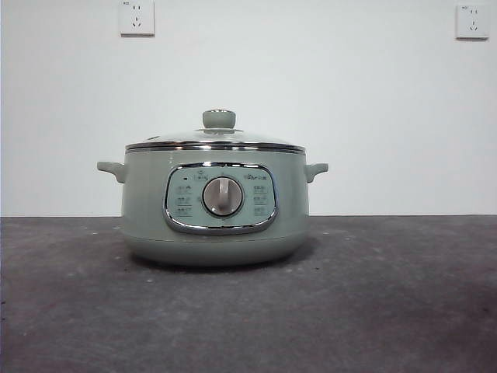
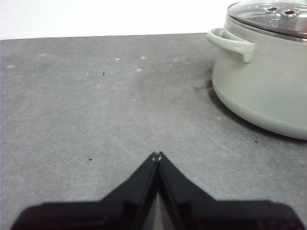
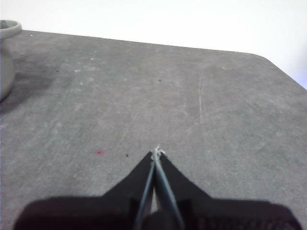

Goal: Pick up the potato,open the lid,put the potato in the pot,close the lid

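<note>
Pot, pale sage green and squat, stands upright on the dark grey table, its chrome-framed control panel and silver dial facing the front view. Lid, domed glass with a chrome rim and a round green knob, sits closed and level on the pot. Two small side handles project from the pot just below the rim.

Left gripper: both black jaws pressed tip to tip, nothing between them, poised above bare table. The pot lies ahead of this gripper and off to one side, well apart from the tips; one handle and part of the glass lid with two small metal fittings are visible in the left wrist view.

Right gripper: jaws likewise drawn together to a point, holding nothing, over bare table. Only a sliver of the pot appears at the margin of the right wrist view, well apart from the tips. A small red speck marks the table near this gripper.

Potato: cannot be seen in any view. Two wall sockets sit high on the white wall behind the pot.
</note>
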